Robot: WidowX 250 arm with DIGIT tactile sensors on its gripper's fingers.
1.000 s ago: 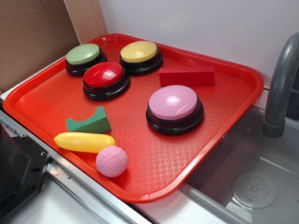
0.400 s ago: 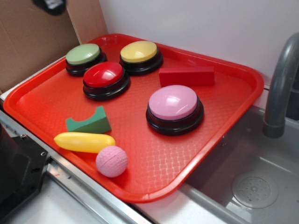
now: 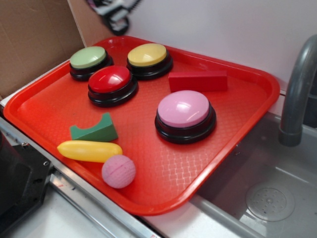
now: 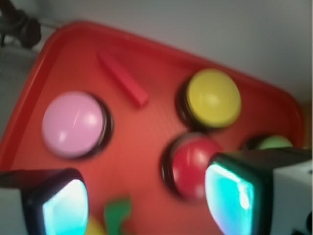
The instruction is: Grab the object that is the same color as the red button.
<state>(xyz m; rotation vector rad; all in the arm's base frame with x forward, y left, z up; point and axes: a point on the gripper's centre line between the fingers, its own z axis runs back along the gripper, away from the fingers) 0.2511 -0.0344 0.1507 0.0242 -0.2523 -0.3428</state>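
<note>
The red block [image 3: 198, 80] lies on the red tray [image 3: 247, 114] behind the pink button, to the right of the yellow button; the wrist view shows it as a slanted bar [image 4: 123, 78]. The red button [image 3: 110, 84] sits left of centre, also seen as the red button [image 4: 190, 164] partly behind a finger in the wrist view. My gripper [image 3: 116, 12] hangs blurred at the top of the exterior view, high above the tray's far left part. In the wrist view the gripper [image 4: 146, 200] is open, with nothing between its fingers.
Green [image 3: 90, 60], yellow [image 3: 148, 58] and pink [image 3: 184, 115] buttons stand on the tray. A green notched block [image 3: 94, 130], a yellow banana [image 3: 89, 150] and a pink ball [image 3: 118, 171] lie near its front edge. A sink [image 3: 262, 193] and faucet [image 3: 299, 89] are at right, cardboard [image 3: 34, 39] at left.
The gripper has come into the exterior view at the top and moved right, from above the cardboard to above the tray's far edge. Nothing on the tray has moved.
</note>
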